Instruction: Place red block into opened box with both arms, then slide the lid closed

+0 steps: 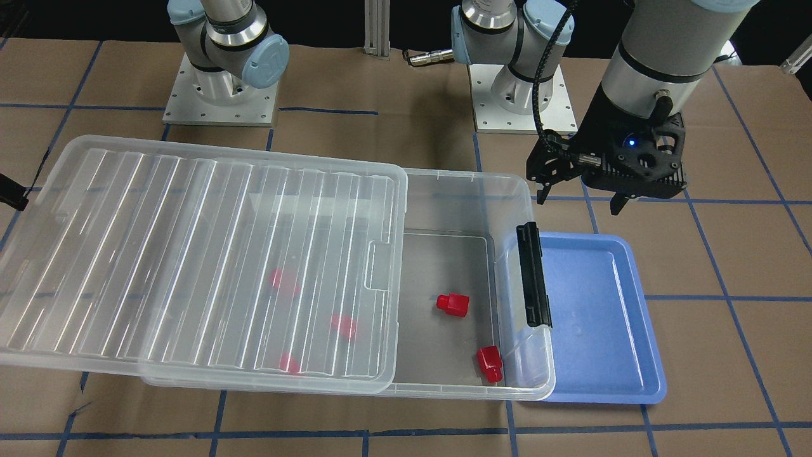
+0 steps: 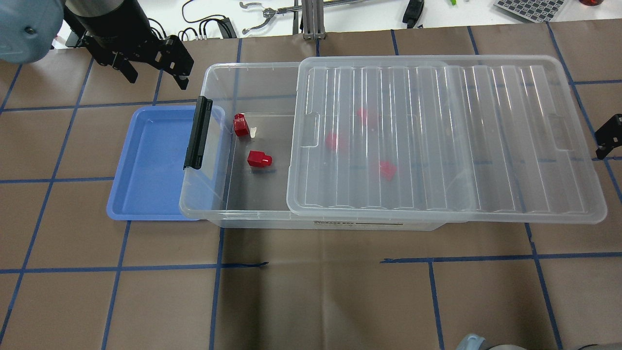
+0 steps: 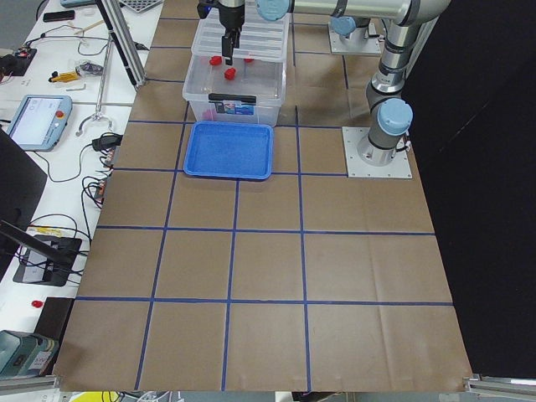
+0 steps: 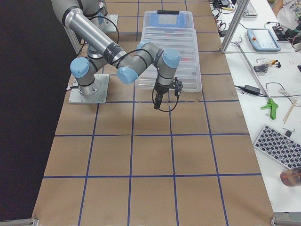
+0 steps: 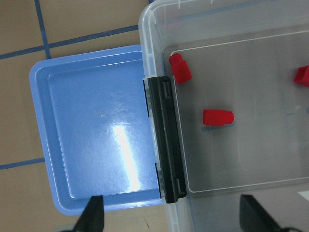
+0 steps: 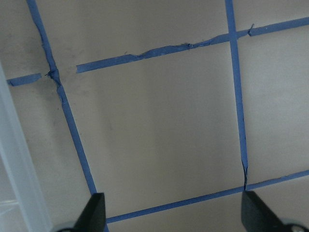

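Observation:
The clear box lies across the table, its ribbed lid slid partway off toward my right, leaving the latch end uncovered. Two red blocks rest on the uncovered floor, seen too as the red blocks; three more show blurred under the lid. My left gripper hangs open and empty beyond the box's latch-end corner, above the table. At the lid's far end my right gripper is open over bare table, only partly in the overhead view as the right gripper.
A blue tray lies against the box's latch end, under the black latch bar, with nothing in it. Both arm bases stand behind the box. Brown paper with blue tape lines covers the table.

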